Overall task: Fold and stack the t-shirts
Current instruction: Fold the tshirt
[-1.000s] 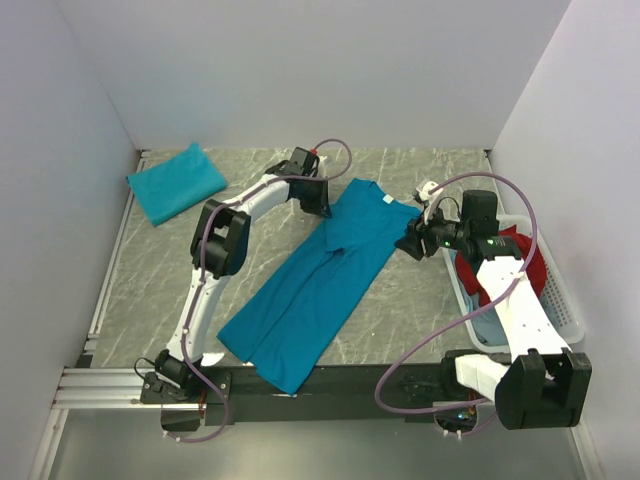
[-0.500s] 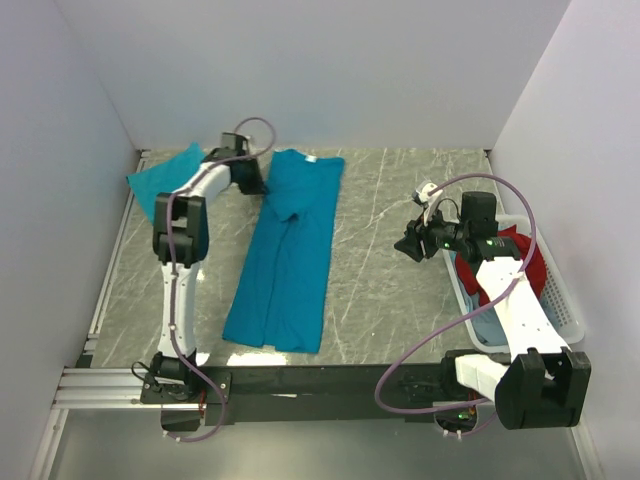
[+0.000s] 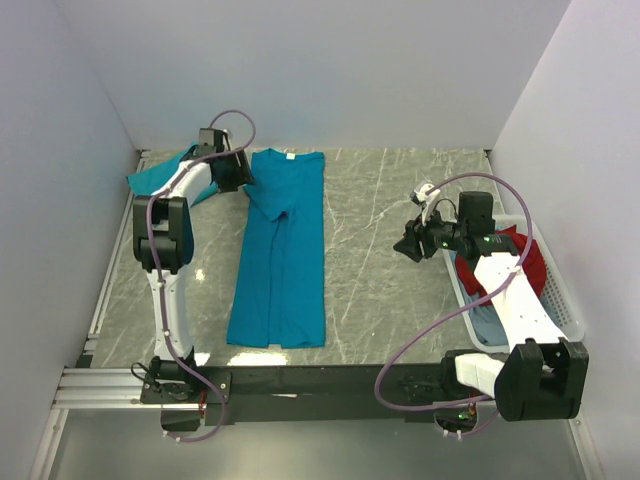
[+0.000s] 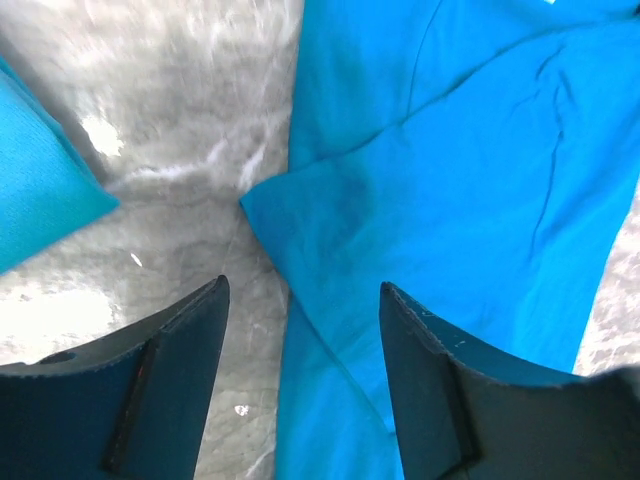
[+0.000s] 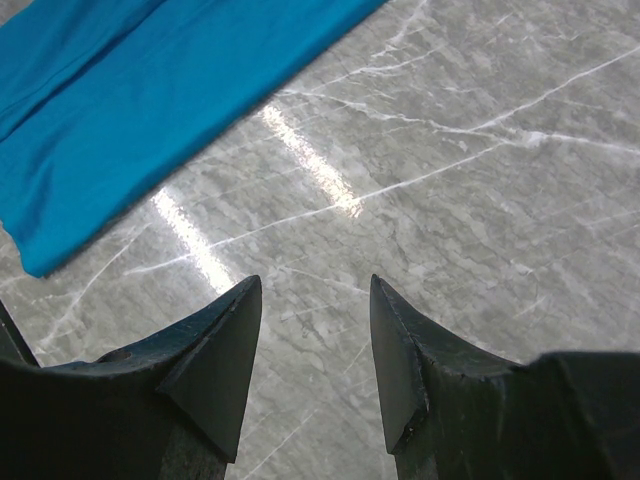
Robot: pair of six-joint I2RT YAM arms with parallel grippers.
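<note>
- The long t-shirt [image 3: 280,250], bright teal, lies flat on the table [image 3: 380,290] as a narrow strip left of the middle. Its length runs from 12 o'clock to 6 o'clock in the top view.
- Its neck end points to 12 o'clock, near the back wall, where a small white neck label [image 3: 288,153] shows. Its straight hem lies at 6 o'clock, close to the arms' base rail.
- A short sleeve [image 4: 300,215] sticks out from the strip's 9 o'clock side near the neck, its corner resting on bare table [image 4: 180,100].
- A second, folded t-shirt [image 3: 150,178] sits at about 10 o'clock, in the far left corner. It lies apart from the long t-shirt [image 4: 460,170], and the left arm partly hides it.
- The left gripper [image 3: 233,172] hangs over that sleeve corner, between the two shirts. Its claw is spread wide and holds nothing; the wrist view shows the left gripper [image 4: 302,290] with the sleeve tip lying loose below the gap. Whether the fingers touch the cloth I cannot tell.
- The folded t-shirt [image 4: 40,190] shows as a teal edge at 9 o'clock in that wrist view.
- The right gripper [image 3: 408,245] is at about 3 o'clock, well apart from the long t-shirt [image 5: 150,100]. The right gripper [image 5: 315,285] is wide and empty above bare marbled table [image 5: 480,200].
- A white basket [image 3: 570,310] stands at the table's 3 o'clock edge, holding a red cloth [image 3: 525,262] and a bluish cloth [image 3: 487,325].
</note>
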